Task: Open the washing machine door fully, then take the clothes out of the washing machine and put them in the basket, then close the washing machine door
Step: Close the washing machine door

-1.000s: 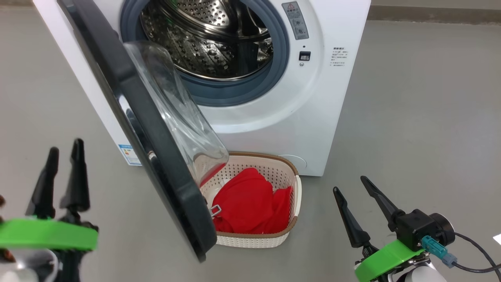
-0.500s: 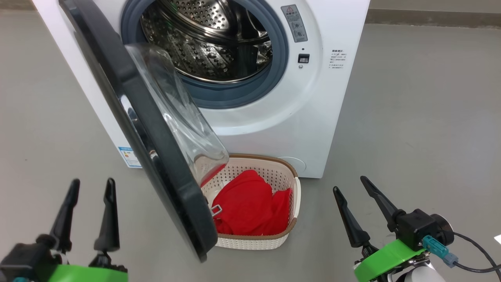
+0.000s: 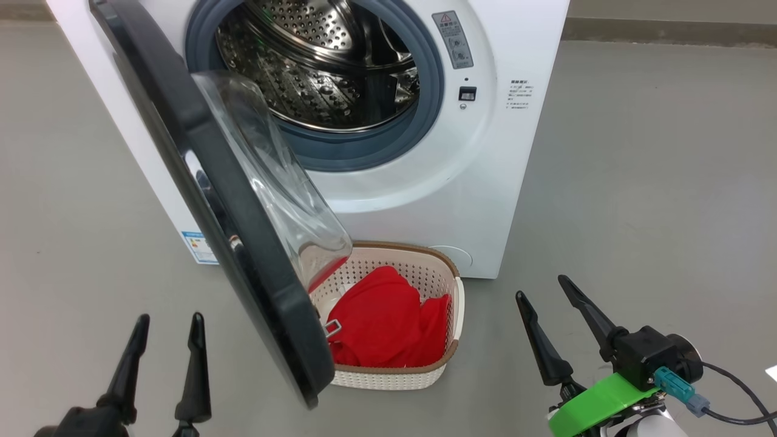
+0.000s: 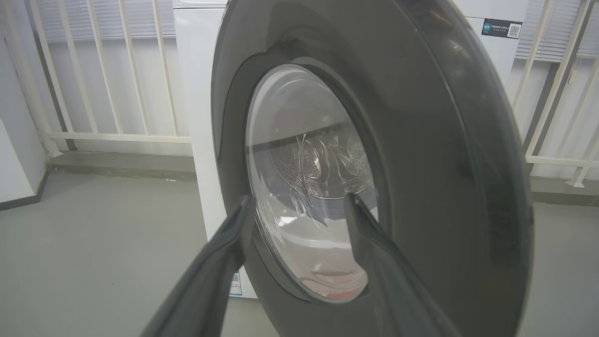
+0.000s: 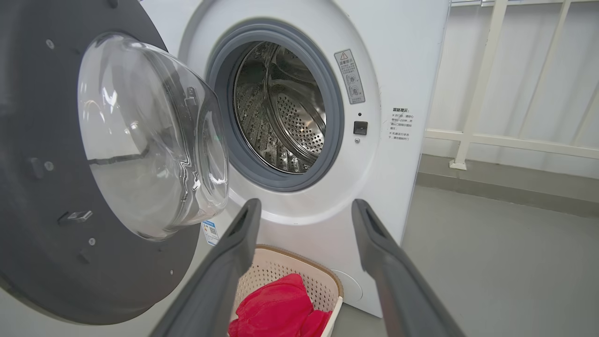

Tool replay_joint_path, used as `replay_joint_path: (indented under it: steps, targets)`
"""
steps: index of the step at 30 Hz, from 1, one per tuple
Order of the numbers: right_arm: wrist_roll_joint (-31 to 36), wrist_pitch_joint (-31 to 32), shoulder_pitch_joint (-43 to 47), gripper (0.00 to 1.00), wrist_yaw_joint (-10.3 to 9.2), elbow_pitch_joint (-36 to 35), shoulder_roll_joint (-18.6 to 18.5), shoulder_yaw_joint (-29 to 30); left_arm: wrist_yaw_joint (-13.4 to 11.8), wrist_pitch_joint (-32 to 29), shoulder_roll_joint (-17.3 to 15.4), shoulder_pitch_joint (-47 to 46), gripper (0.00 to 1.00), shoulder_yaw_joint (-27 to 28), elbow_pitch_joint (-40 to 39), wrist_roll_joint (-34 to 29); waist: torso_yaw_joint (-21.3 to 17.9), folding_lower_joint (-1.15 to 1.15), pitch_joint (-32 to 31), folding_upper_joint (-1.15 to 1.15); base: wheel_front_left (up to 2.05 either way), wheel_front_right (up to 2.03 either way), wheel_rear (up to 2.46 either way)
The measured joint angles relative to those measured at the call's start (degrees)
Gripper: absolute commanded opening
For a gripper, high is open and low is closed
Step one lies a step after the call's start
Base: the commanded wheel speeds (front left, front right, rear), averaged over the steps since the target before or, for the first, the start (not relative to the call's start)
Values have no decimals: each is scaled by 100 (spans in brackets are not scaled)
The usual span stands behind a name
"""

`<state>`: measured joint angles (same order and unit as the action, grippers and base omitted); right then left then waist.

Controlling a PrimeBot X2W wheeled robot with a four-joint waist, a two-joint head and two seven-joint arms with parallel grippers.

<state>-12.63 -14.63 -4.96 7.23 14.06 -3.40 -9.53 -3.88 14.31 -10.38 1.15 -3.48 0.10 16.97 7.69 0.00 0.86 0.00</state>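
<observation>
The washing machine (image 3: 473,200) stands with its steel drum (image 3: 322,67) showing no clothes inside. The washing machine door (image 3: 243,243) is swung out toward me, its clear glass bowl (image 3: 273,182) hanging over the basket's left end. The basket (image 3: 388,377) sits on the floor against the machine's front, with red clothes (image 3: 382,328) in it. My left gripper (image 3: 170,318) is open, low and left of the door's outer side; the left wrist view has the door (image 4: 444,140) just beyond the gripper (image 4: 299,200). My right gripper (image 3: 540,288) is open, right of the basket (image 5: 299,267), empty.
Grey floor (image 3: 637,182) stretches to both sides of the machine. A white railing (image 5: 477,84) and a low kerb run behind it. A cable (image 3: 734,388) trails from the right wrist. The door's lower edge (image 3: 309,394) reaches far toward me.
My left gripper has dropped lower and shifted right in the head view, closer to the door's bottom edge. The right gripper, door and basket stay put apart from a slight camera shift.
</observation>
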Motion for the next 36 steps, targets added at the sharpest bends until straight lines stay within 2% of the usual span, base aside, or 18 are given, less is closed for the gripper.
replay_joint_path:
  steps: [11, 28, 29, 30, 31, 36]
  targets:
    - [1, 0, 19, 100, 0, -1, 13, -11, 145, 0, 386, 132, 100, 243, 112, -244, -5, 0, -43, 0, 0, 0, 0]
    - [1, 0, 29, 100, 0, -15, 12, -24, 445, 0, 600, 132, 100, 435, 342, -460, 59, 0, -40, 0, 0, 0, 0]
    - [1, 0, 34, 100, 0, -15, 13, -29, 450, 0, 606, 131, 73, 436, 364, -439, 60, 0, -48, 0, 0, 0, 0]
    - [1, 0, 35, 100, 0, -15, 13, -31, 505, 0, 623, 130, 23, 447, 374, -383, 61, 0, -48, 0, 0, 0, 0]
    - [1, 0, 35, 100, 0, -16, 13, -31, 571, 0, 639, 127, 0, 459, 379, -254, 62, 0, -43, 0, 0, 0, 0]
    - [1, 0, 35, 100, 0, -18, 14, -32, 755, -13, 697, -38, 0, 593, 410, 444, 66, 0, -7, 0, 0, 0, 0]
